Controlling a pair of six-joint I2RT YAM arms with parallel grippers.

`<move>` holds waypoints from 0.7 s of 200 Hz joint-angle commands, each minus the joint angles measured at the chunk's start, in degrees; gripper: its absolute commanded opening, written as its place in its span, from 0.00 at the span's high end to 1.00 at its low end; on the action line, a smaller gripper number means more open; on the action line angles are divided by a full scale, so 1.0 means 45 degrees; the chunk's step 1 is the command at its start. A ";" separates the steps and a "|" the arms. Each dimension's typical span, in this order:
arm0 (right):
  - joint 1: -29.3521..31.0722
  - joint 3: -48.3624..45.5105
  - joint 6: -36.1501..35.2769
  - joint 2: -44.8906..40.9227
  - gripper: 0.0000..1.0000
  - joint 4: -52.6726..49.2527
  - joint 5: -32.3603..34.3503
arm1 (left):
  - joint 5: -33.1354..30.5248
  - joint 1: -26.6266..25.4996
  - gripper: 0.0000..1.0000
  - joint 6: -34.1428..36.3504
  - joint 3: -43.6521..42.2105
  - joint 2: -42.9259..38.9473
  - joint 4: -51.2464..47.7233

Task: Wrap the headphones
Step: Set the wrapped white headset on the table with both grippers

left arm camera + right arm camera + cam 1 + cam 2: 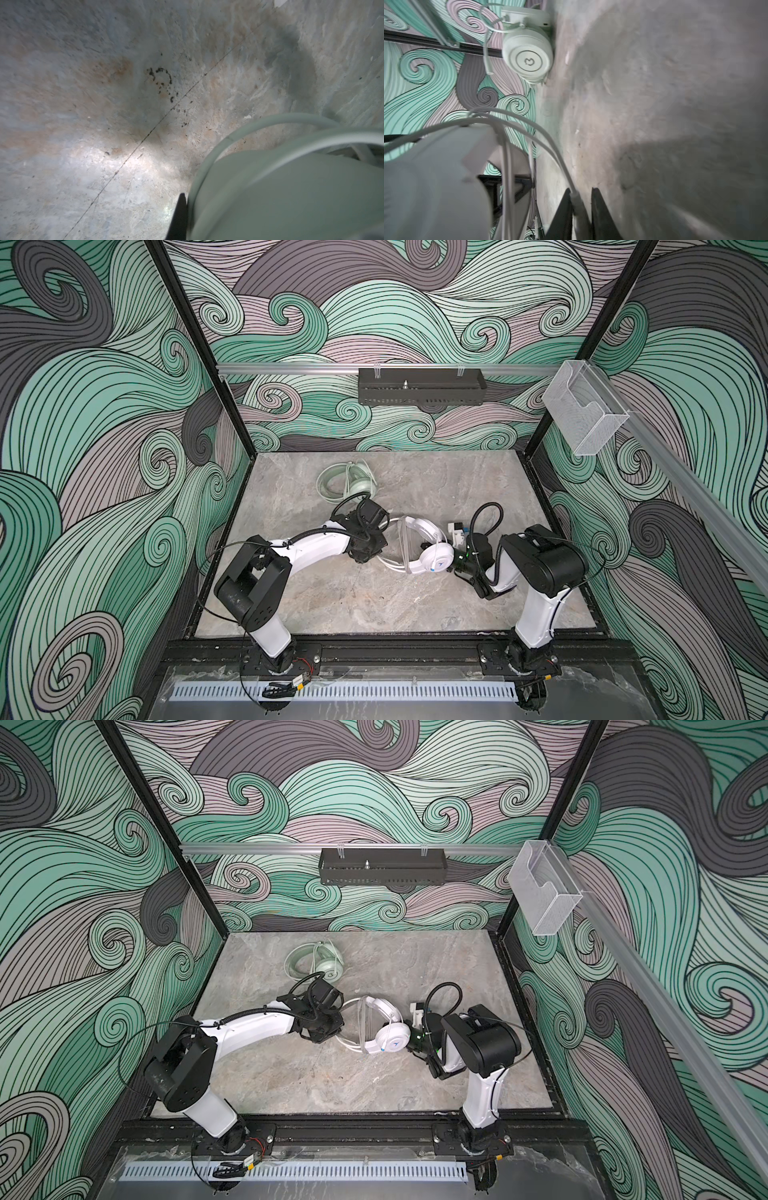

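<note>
The white headphones (434,559) (390,1041) lie mid-table with cable looped around the headband. My right gripper (581,189) stands open at their arrow-marked earcup, and the white cable's (546,137) end lies loose against one finger. In both top views my left gripper (368,553) (322,1036) sits at the headband's other end. The left wrist view shows only one black finger (179,218), touching a pale grey-green headset part (291,197). I cannot tell whether anything is held there. The mint green headphones (359,488) (328,969) (529,58) lie behind the left wrist.
The grey marble tabletop (332,605) is closed in by patterned walls and black frame posts. A black tray (419,391) hangs on the back rail. A white metal-mesh box (584,410) hangs on the right rail.
</note>
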 commanded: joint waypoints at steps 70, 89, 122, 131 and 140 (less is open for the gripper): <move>0.0107 -0.0598 -0.0396 0.0251 0.73 -0.1011 -0.0239 | -0.2126 0.0578 1.00 -0.2325 -0.0347 0.0172 0.1456; -0.0089 -0.0733 -0.0666 0.0045 0.71 -0.1800 -0.0265 | -0.2269 0.0669 1.00 -0.2213 -0.0364 0.0346 0.1165; -0.0611 -0.0796 -0.1680 -0.1161 0.64 -0.4274 -0.0042 | -0.2132 0.0999 1.00 -0.1991 -0.1099 0.0259 0.1282; -0.0670 -0.0698 -0.2041 -0.1702 0.61 -0.5137 0.0128 | -0.2116 0.1075 1.00 -0.1792 -0.1201 0.0294 0.1246; -0.0697 -0.0547 -0.2470 -0.2269 0.59 -0.6212 0.0352 | -0.2185 0.1088 1.00 -0.1617 -0.1287 0.0280 0.1182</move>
